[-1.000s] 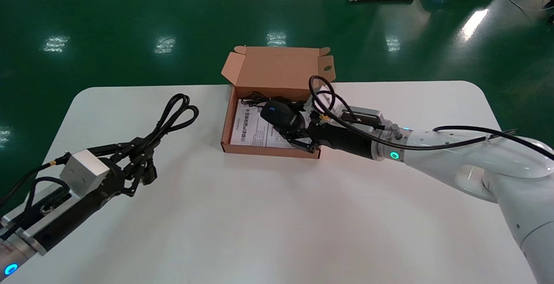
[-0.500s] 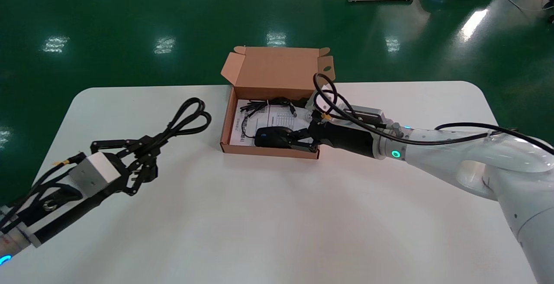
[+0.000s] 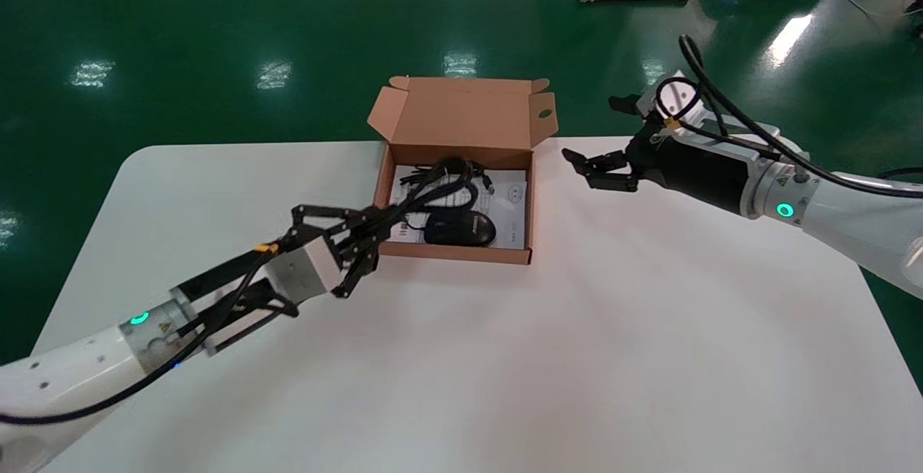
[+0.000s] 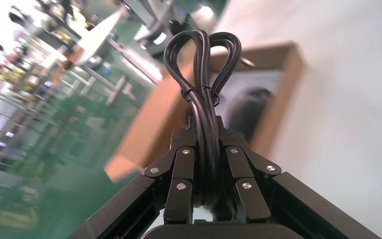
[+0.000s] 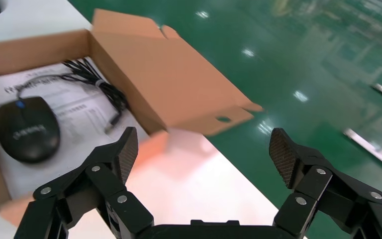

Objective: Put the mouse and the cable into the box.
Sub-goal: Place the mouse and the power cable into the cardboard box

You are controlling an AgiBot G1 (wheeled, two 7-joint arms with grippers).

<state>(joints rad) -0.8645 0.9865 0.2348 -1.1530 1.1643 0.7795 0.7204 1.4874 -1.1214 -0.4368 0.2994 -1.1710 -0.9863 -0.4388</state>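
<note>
Left hand (image 3: 371,239) is at the near-left corner of the box (image 3: 454,251), just outside its left wall, fingers pressed together on the black cable (image 3: 425,195). The left wrist view shows the cable (image 4: 202,74) running straight up between the fingers of the left hand (image 4: 209,144); it is a folded bundle, tied around the middle by a thin band, with two loops at the free end. The looped end reaches over the box's left wall and hangs above the inside; cannot tell whether it touches anything there. Mouse (image 3: 459,228) lies flat in the box, close to the front wall, on a printed leaflet (image 3: 505,202) that covers the bottom. Its thin cord (image 5: 97,82) is bunched at the far side of the box, under the raised lid (image 3: 461,116). Right hand (image 3: 591,128) is in the air to the right of the box, well apart from it, over the far edge of the table (image 3: 505,357). Its fingers are spread wide and hold nothing. The right wrist view shows the mouse (image 5: 28,129) and the open box on the left. Green floor (image 3: 216,26) beyond the table.
</note>
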